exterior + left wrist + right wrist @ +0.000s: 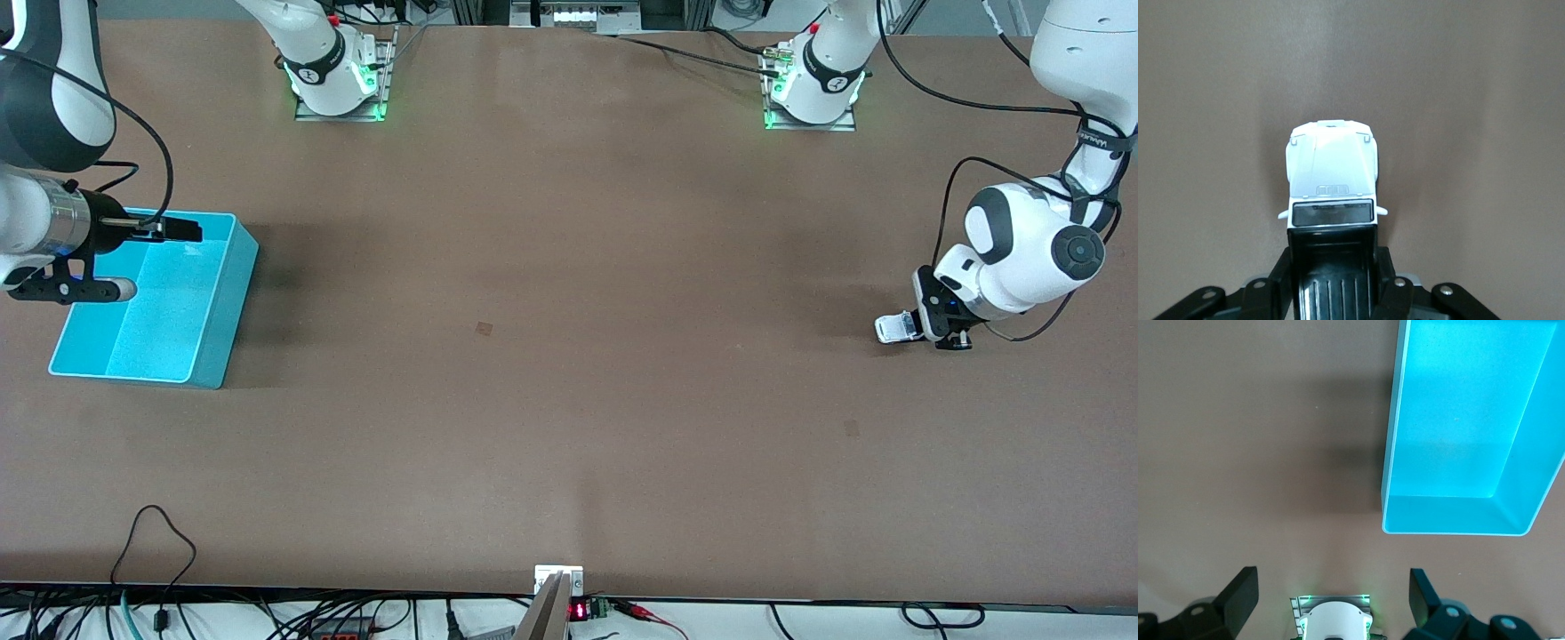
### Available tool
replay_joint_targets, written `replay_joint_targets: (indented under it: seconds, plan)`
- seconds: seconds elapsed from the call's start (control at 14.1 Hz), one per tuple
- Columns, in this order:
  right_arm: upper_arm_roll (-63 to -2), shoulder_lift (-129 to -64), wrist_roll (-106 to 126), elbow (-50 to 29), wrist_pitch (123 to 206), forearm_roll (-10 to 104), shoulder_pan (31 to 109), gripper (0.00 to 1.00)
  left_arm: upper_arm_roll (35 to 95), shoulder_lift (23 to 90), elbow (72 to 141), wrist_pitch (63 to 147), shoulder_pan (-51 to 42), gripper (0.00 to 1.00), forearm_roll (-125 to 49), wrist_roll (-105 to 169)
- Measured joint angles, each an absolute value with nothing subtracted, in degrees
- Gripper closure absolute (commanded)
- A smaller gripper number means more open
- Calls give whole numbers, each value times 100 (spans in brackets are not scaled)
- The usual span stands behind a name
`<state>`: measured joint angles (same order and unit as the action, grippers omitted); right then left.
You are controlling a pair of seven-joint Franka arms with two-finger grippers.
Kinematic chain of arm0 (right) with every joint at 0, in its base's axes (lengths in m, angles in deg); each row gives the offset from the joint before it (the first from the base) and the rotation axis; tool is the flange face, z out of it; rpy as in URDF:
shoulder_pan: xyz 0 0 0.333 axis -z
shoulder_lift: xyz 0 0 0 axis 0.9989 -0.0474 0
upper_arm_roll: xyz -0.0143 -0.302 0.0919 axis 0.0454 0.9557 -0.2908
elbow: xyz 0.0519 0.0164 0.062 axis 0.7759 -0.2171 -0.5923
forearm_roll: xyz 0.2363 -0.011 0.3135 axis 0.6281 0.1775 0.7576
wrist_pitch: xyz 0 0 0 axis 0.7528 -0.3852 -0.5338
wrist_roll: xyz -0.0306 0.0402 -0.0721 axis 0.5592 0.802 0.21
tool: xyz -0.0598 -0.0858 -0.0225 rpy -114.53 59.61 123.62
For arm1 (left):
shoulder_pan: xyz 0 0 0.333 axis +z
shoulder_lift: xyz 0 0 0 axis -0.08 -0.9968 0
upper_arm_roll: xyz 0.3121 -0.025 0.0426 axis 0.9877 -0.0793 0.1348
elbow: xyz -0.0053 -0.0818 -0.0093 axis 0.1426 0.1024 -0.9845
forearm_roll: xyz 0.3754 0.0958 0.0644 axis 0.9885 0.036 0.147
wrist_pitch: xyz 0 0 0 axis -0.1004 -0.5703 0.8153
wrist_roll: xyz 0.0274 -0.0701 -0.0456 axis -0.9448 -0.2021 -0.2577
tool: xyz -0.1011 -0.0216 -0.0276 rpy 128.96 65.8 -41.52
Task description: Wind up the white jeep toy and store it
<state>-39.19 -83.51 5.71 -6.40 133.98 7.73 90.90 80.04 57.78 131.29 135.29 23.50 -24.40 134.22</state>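
Left wrist view: white jeep toy [1331, 177] at frame center, hood toward the top, black rear section toward the bottom edge. Left gripper [1332, 283] clamps the black rear from both sides. Plain brown table [1471, 100] fills the rest.

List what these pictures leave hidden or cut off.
- white jeep toy: its rear is cut off by the left wrist view's edge, its wheels hidden under its body in the shut left gripper.
- turquoise bin: the open right gripper covers one corner in the front view; the right wrist view's edge crops it.
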Motion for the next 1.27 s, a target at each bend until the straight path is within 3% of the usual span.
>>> replay_joint_targets:
  seconds: [1.13, 1.27]
  plan:
    - [-3916, -8395, 571, -640, 13312, 773, 9099, 0, 7992, 5596, 12825, 13448, 3052, 80, -2440, 14209]
    - [-3916, -8395, 571, -640, 13305, 773, 9099, 0, 7990, 5567, 12770, 13414, 3116, 76, -2440, 14292]
